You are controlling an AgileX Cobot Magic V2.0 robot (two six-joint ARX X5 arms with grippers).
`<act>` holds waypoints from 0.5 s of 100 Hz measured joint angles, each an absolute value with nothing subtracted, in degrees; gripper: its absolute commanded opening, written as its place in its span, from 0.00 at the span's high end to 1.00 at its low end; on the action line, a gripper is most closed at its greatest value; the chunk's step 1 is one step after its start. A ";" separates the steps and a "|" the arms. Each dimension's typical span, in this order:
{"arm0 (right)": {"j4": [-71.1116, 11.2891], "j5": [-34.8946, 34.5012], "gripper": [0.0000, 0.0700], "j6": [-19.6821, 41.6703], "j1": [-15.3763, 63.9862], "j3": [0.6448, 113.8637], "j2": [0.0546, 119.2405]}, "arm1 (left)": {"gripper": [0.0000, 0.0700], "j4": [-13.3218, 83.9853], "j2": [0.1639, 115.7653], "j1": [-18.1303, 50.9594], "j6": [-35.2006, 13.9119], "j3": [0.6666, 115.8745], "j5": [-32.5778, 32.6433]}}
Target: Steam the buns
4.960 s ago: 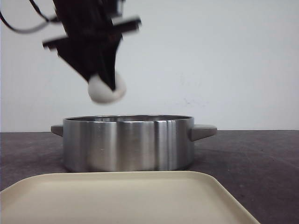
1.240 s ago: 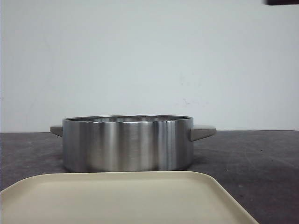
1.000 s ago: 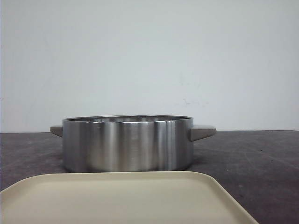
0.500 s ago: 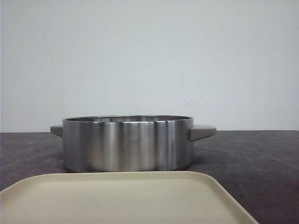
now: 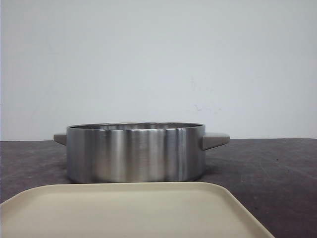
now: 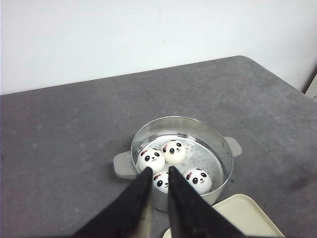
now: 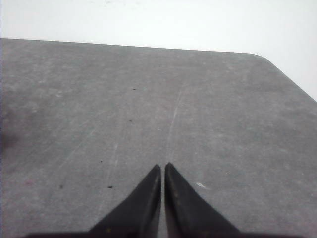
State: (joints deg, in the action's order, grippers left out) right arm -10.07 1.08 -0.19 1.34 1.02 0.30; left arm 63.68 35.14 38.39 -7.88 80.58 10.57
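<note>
All four buns [image 6: 174, 151] are sitting in the steamer pot [image 6: 218, 144]; both hands are hanging empty, the left hand [image 6: 157, 173] narrowly parted, the right hand [image 7: 162, 168] closed.

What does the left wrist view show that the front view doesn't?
Only the left wrist view shows the four buns inside the pot, on its perforated floor, and the left gripper, slightly parted and empty, above the pot. Only the front view shows the pot's brushed outer wall side-on. Both show the pot, its handles, the tray and the table.
</note>
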 measured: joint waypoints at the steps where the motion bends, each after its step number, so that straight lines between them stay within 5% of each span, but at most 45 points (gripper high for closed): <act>1: -10.04 1.08 0.98 -0.19 1.34 1.02 0.30 | 0.98 63.68 35.14 38.39 -7.88 80.58 10.57; 50: -9.65 1.08 0.98 -0.19 1.37 0.91 0.30 | 0.98 63.68 35.14 38.39 -7.88 80.58 10.57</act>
